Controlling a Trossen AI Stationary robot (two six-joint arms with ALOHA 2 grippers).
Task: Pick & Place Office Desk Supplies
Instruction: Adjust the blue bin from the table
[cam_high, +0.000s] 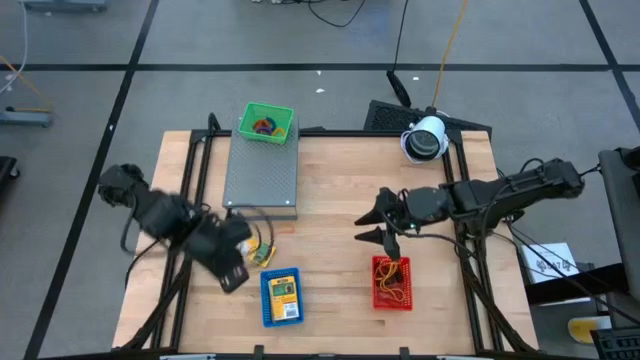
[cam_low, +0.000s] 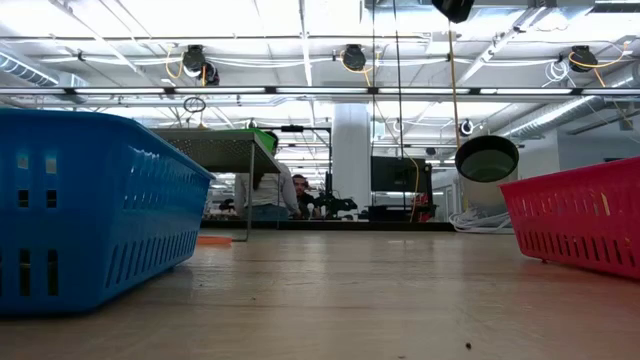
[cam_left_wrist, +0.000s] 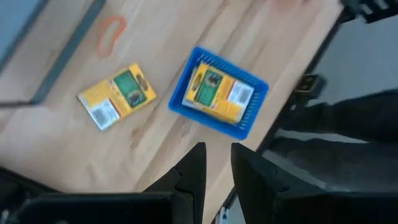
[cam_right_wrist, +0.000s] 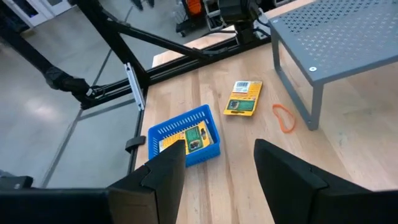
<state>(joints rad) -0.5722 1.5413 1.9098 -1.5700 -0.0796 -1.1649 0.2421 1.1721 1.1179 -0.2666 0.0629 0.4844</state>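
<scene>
A yellow packet (cam_left_wrist: 117, 95) lies flat on the wood beside the blue basket (cam_left_wrist: 254, 111), which holds another yellow packet (cam_left_wrist: 217, 93). An orange rubber-band loop (cam_left_wrist: 111, 32) lies by the grey box's leg. My left gripper (cam_left_wrist: 217, 165) hangs above the table's near left part, pointing down. Its fingers stand a little apart with nothing between them, just left of the loose packet (cam_high: 262, 253). My right gripper (cam_high: 372, 225) is open and empty above the table's middle, just beyond the red basket (cam_high: 380, 297), and looks toward the blue basket (cam_right_wrist: 177, 122).
The grey perforated box (cam_high: 262, 170) stands at the far left, with a green basket (cam_high: 284, 137) holding rubber bands on top of it. The red basket holds rubber bands. A white camera (cam_high: 425, 140) sits at the far right. Bare wood lies between the two baskets.
</scene>
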